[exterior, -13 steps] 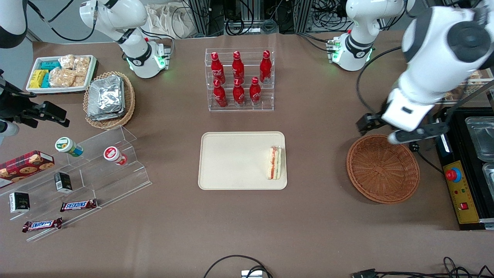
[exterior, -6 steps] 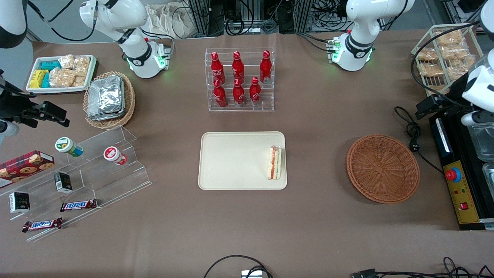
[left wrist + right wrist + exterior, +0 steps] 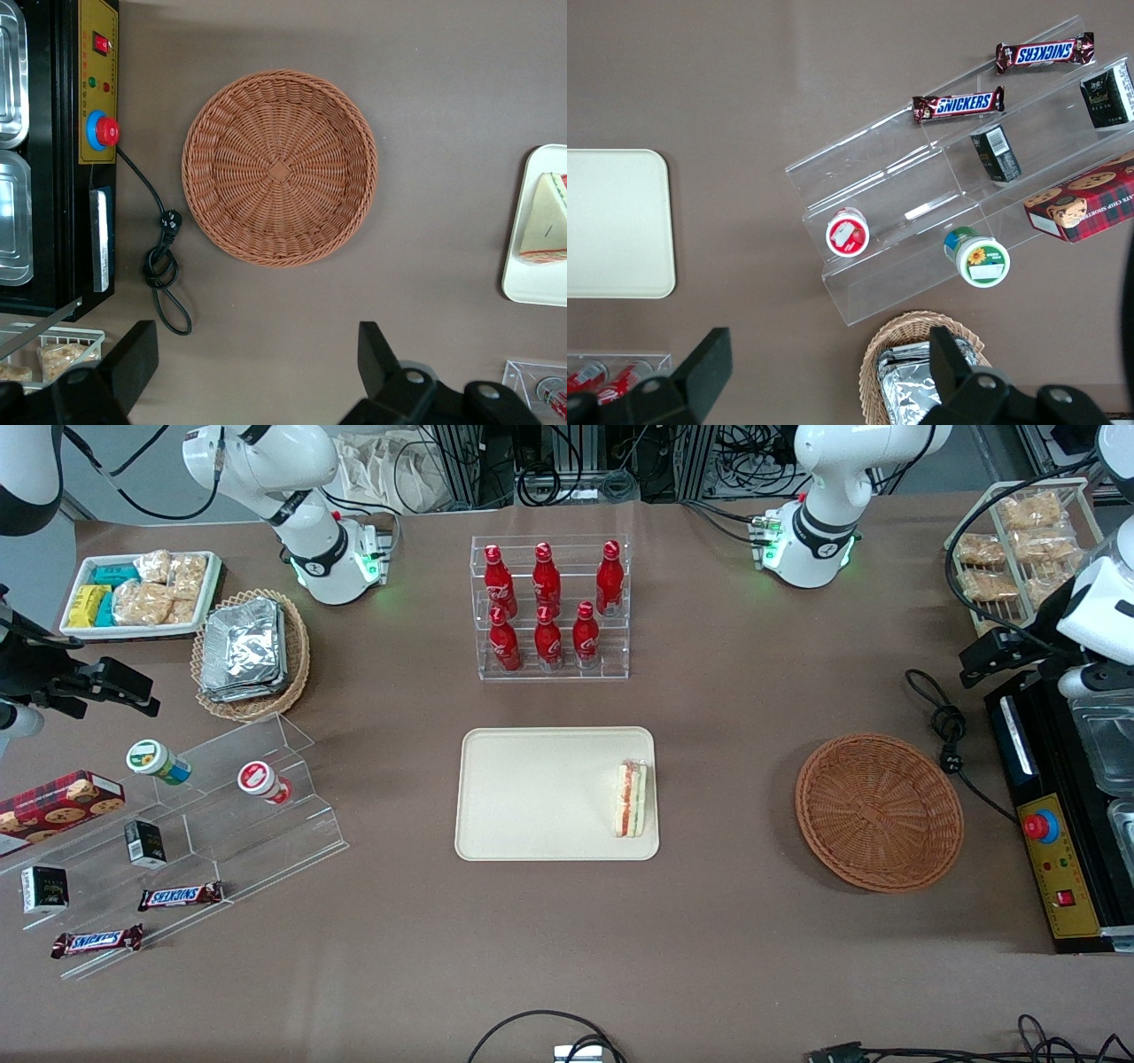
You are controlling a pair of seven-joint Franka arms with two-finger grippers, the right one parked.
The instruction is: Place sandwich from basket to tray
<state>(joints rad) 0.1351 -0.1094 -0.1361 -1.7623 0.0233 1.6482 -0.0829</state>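
Note:
The sandwich (image 3: pixel 631 799) lies on the cream tray (image 3: pixel 532 793), close to the tray's short edge that faces the basket. The round orange-brown wicker basket (image 3: pixel 879 811) stands empty toward the working arm's end of the table. My left gripper (image 3: pixel 1035 666) hangs high near that end, over the edge of a black appliance and apart from the basket. In the left wrist view the gripper (image 3: pixel 255 341) is open with only bare tabletop between its fingers. That view also shows the basket (image 3: pixel 279 168), the sandwich (image 3: pixel 545 221) and the tray (image 3: pixel 523 283).
A black appliance (image 3: pixel 1054 841) with a red button and a coiled power cord (image 3: pixel 946 731) sit beside the basket. A wire rack of snack bags (image 3: pixel 1019 549) is farther back. A rack of red bottles (image 3: pixel 549 607) stands farther from the camera than the tray. An acrylic shelf (image 3: pixel 230 815) lies toward the parked arm's end.
The left arm has pulled away from above the basket toward its own end of the table, uncovering the wire rack. Sandwich, tray and basket have not moved.

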